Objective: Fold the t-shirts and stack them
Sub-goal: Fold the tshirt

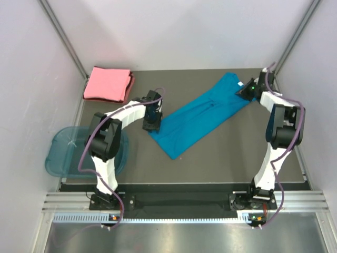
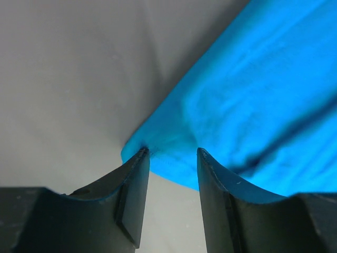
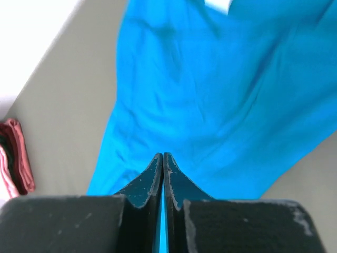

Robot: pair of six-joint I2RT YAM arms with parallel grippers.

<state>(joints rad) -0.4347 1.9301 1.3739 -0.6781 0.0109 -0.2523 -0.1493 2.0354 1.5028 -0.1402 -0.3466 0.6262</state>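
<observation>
The teal-blue t-shirt (image 1: 200,118) lies as a long diagonal band across the dark mat, from near centre to the back right. My left gripper (image 1: 151,125) is open at its near-left corner. In the left wrist view the fingertips (image 2: 171,153) touch the cloth edge (image 2: 253,95), with bare mat between the jaws. My right gripper (image 1: 243,90) is at the band's far right end. In the right wrist view it (image 3: 163,155) is shut, with a thin strip of the blue cloth (image 3: 210,89) between the jaws. The salmon-pink t-shirt (image 1: 108,84) lies folded at the back left.
A translucent blue plastic tub (image 1: 66,153) hangs over the mat's left edge beside the left arm. The folded pink shirt also shows at the left edge of the right wrist view (image 3: 18,158). White walls close in the back and both sides.
</observation>
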